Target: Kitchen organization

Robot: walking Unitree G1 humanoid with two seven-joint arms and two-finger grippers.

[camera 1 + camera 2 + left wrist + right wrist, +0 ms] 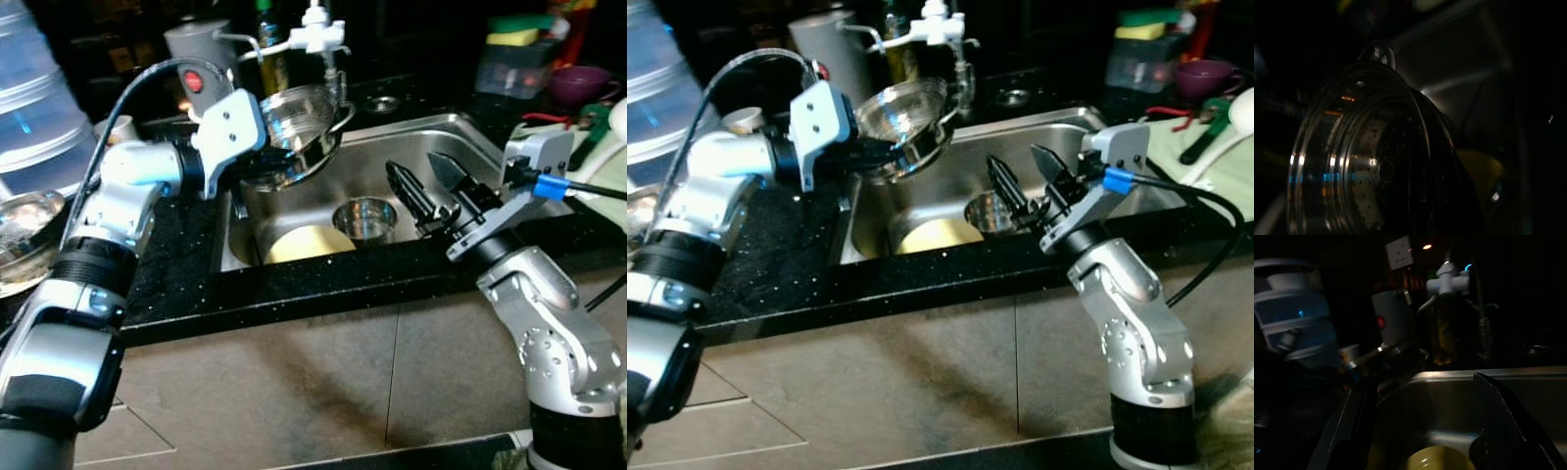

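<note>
The right end effector hangs over the front right of the steel sink, its two black fingers spread apart and empty. Below it in the basin lie a pale yellow bowl and, just beside that, a small steel cup. Farther back, the left end effector is clenched on the rim of a shiny steel colander, perforated with a loop handle, held tilted in the air above the sink's back left corner. Behind it, a white faucet rises from the black speckled bench.
</note>
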